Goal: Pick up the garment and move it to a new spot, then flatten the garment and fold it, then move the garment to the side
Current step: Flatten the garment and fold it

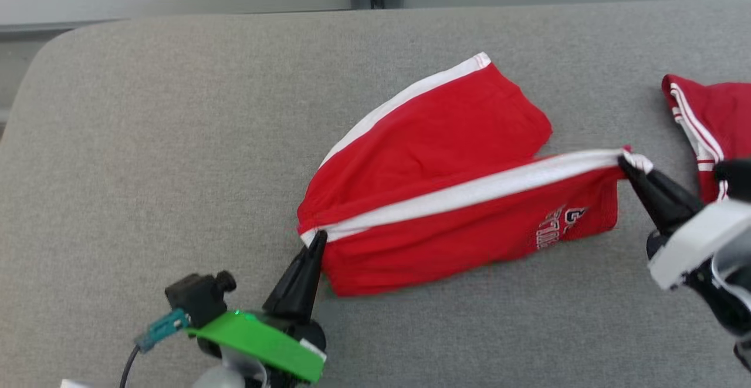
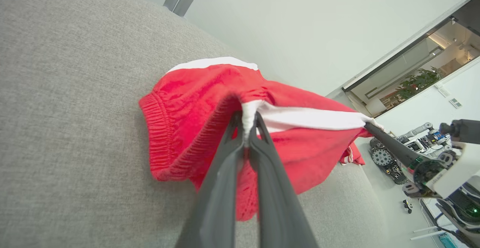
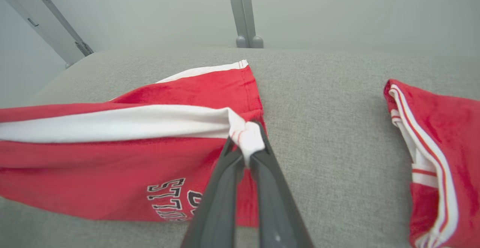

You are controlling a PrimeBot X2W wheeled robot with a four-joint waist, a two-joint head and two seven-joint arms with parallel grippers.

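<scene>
Head view, supported by both wrist views: the red shorts (image 1: 446,200) lay near the middle of the grey cushion (image 1: 146,141), with the waistband (image 2: 159,135) toward the robot's left and the leg ends toward its right. The left gripper (image 1: 317,238) had its jaws closed on the waistband end of the white stripe (image 1: 469,191); the left wrist view showed a small fold of white cloth pinched between the two dark fingers. The right gripper (image 1: 626,162) had its jaws closed on the opposite end of that stripe, at the hem of the near leg, and the right wrist view showed a bunched knot of white cloth between the fingertips. The stripe ran nearly straight between the two grippers. The near leg hung below it, raised at the gripped edge, while the far leg rested flat on the cushion behind. Dark-edged lettering (image 3: 168,199) showed on the near leg close to the right gripper. A second red garment (image 1: 713,124) with white trim lay on the cushion to the right, apart from the shorts.
</scene>
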